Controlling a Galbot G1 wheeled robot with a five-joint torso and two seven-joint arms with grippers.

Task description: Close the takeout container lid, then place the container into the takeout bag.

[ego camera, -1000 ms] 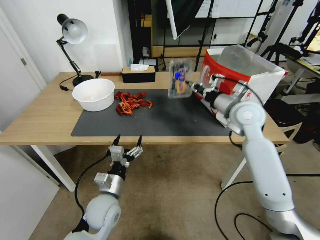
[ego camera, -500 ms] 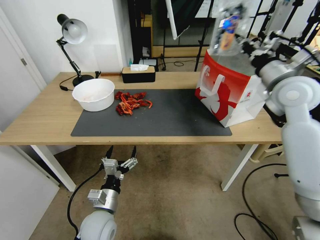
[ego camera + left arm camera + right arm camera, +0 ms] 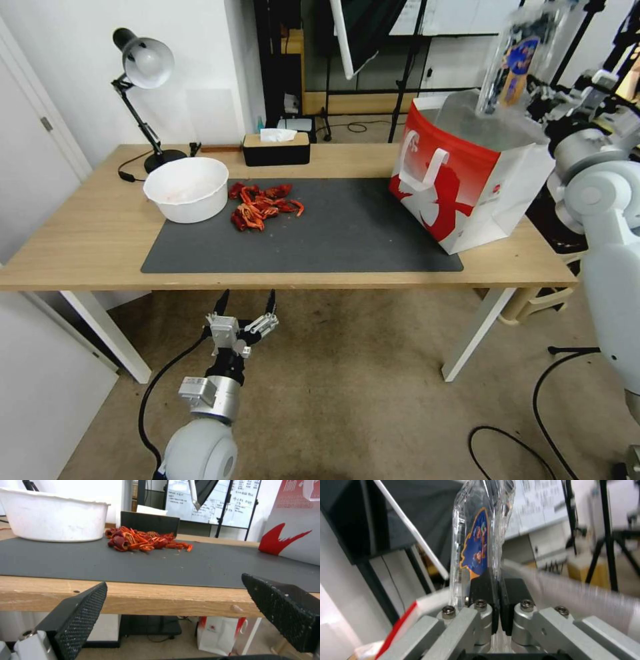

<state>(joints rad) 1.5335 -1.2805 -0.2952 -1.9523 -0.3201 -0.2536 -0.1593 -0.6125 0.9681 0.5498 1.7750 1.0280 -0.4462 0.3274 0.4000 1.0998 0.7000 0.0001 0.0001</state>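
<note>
**Above the takeout bag mouth: container held on edge, ready to go down**

Over the open top of the takeout bag (image 3: 467, 180), the right gripper (image 3: 557, 100) has its jaws clamped tight on one edge of the takeout container (image 3: 512, 60). Container hangs upright, above the bag's rim and apart from it. In the right wrist view the jaws pinch the thin plastic flange with almost no gap, and the lid (image 3: 476, 547) with its blue label lies flat against the other half, so the clamshell looks closed.

Left gripper (image 3: 244, 313) is parked below the table (image 3: 87, 227) edge, jaws spread wide and empty, well away from the bag.

How I'd do the drop well:
- Centre the container over the silvery lining before descending. The bag mouth is tilted and its near wall leans, so a corner catch on the rim is the main risk.
- Descend slowly, keeping the container on edge so it presents its narrow side to the opening.
- Thin-edge grip likely lets the box swing; avoid fast wrist rotation or the lid may pop.
- Release only once it is well inside, low enough that it doesn't tumble.
- Watch the white handle (image 3: 427, 167) on the bag's near side.
</note>
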